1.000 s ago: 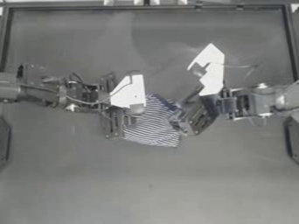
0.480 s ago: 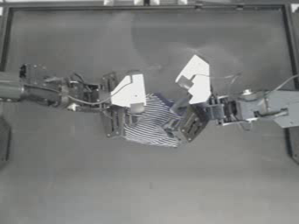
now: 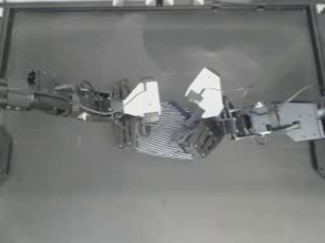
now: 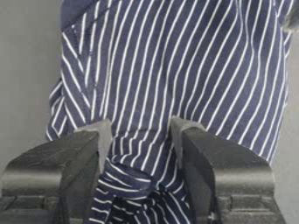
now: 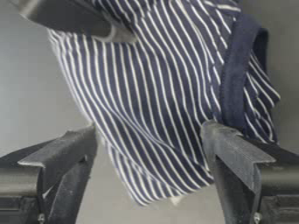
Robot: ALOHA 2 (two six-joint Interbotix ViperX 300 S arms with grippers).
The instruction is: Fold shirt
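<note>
The shirt (image 3: 162, 135), navy with thin white stripes, lies bunched in a small heap at the table's middle. My left gripper (image 3: 130, 136) is at its left edge. In the left wrist view the gripper (image 4: 140, 127) is open, with striped shirt cloth (image 4: 175, 65) rumpled between its jaws and lying flatter beyond them. My right gripper (image 3: 200, 140) is at the heap's right edge. It (image 5: 149, 131) is open wide over the shirt cloth (image 5: 158, 87), and the navy collar (image 5: 234, 65) runs by one finger. A finger of the left gripper (image 5: 70, 17) shows across the shirt.
White wrist-camera mounts (image 3: 143, 99) (image 3: 206, 92) stand above both grippers. The table's raised frame (image 3: 158, 7) runs along the far side, and the frame (image 3: 315, 71) also runs down the right. Bare dark tabletop (image 3: 158, 199) stretches in front of the shirt.
My right gripper has moved left, closer to the left one. The shirt between them has hardly changed. The left arm has hardly moved.
</note>
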